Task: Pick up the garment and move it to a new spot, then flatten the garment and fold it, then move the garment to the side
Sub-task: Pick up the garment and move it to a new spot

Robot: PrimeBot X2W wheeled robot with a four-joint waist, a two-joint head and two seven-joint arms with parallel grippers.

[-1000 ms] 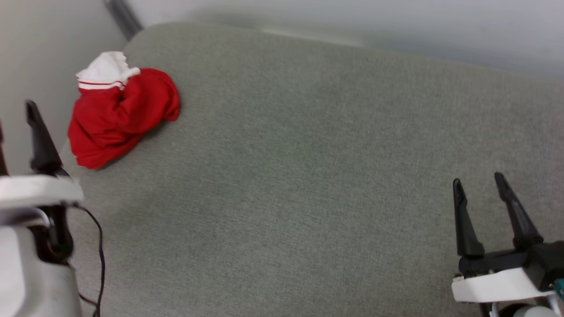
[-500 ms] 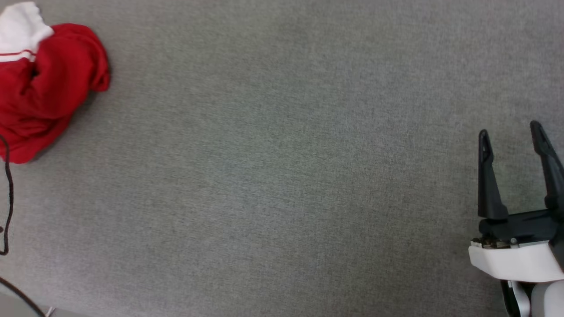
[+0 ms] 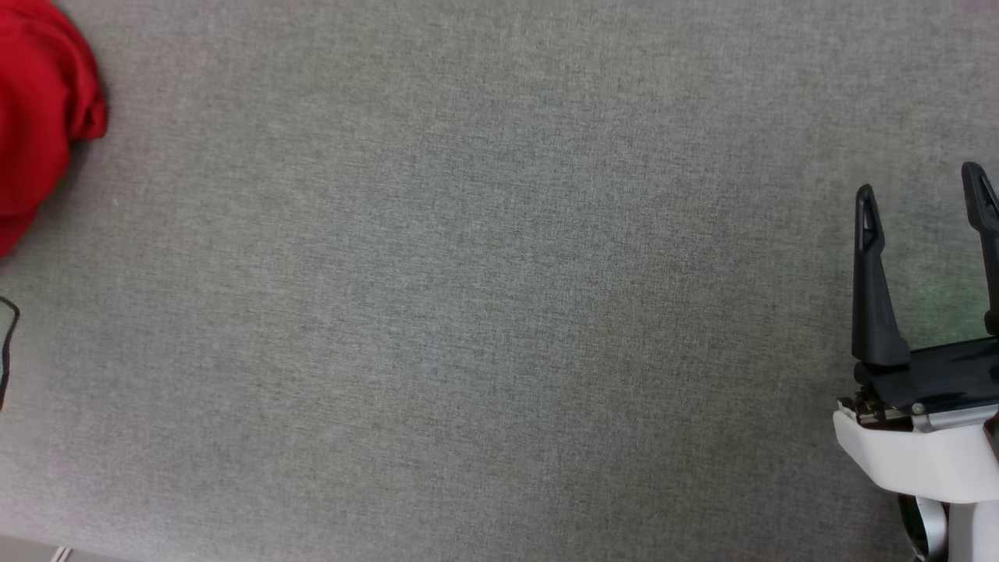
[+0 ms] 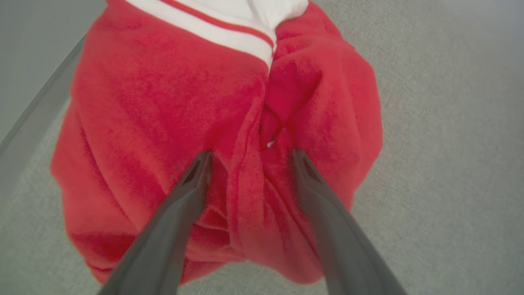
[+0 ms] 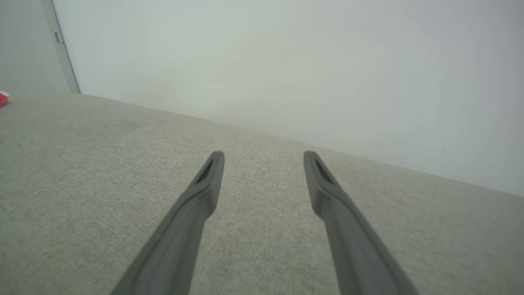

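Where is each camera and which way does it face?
Head view: on the head, looking down at the grey fabric surface; right tool open at lower right, garment at the left edge.
Left wrist view: on the left wrist, looking along the open left tool down onto the crumpled garment, fingers astride a fold.
Right wrist view: on the right wrist, looking low across the surface to a pale wall, right tool's fingers in front.
Shared: head and left wrist views both show the garment.

Garment (image 3: 39, 109) far left on surface (image 3: 499, 312); right end effector (image 3: 919, 181) far right.
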